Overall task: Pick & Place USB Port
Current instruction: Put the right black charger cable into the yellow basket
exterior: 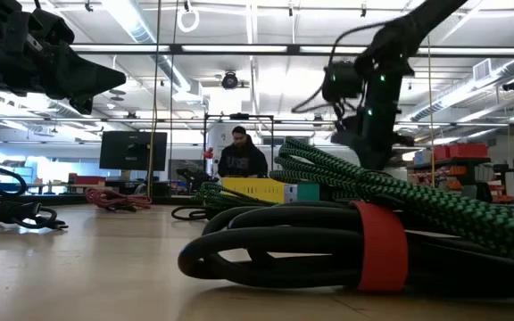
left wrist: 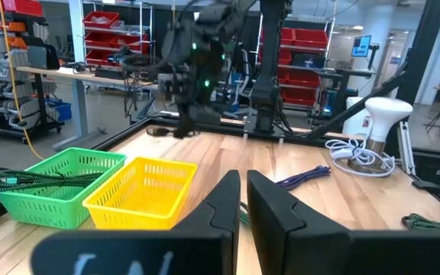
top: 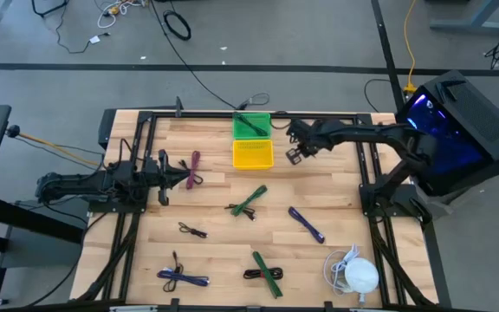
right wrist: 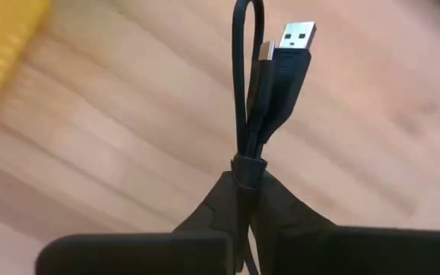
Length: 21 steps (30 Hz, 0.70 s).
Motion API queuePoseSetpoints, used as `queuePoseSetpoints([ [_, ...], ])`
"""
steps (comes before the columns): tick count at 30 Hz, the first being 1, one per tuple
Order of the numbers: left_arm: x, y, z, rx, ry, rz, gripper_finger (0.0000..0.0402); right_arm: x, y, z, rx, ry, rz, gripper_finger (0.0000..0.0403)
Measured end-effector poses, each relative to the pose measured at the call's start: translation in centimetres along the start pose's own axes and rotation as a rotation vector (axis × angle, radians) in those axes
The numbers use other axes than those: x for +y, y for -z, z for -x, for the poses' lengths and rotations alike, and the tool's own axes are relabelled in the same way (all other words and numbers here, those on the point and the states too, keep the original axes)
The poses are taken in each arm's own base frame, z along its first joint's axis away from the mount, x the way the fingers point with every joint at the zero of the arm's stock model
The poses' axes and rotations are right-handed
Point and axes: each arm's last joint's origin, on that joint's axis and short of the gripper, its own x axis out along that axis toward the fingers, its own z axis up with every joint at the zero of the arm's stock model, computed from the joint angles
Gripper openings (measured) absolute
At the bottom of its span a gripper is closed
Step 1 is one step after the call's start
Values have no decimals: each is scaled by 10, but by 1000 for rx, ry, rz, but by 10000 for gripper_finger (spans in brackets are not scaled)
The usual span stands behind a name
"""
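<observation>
Right gripper clamped on bundled black USB cable, arm stretched out, raised beside yellow basket; left gripper closed, empty.

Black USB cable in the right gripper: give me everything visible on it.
The USB cable is thin, black and rubbery-looking, folded into a tight bundle with a loop at the far end and a silver USB-A plug beside it. The right gripper is shut on the bundle's lower part, holding it above the wooden table, next to the yellow basket. Nothing else touches it.
</observation>
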Motion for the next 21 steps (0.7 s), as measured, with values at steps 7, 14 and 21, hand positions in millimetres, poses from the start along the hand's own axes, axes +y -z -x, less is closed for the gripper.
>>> queuePoseSetpoints([
  [7, 0, 0, 0, 1, 0, -2, 30, 16, -30, 46, -194, -280, 89, 12],
  [14, 0, 0, 0, -1, -13, -3, 30, 56, -35, 79, -362, -470, 255, 12],
  [21, 0, 0, 0, -2, -16, -3, 30, 87, -22, 84, -427, -489, 371, 12],
])
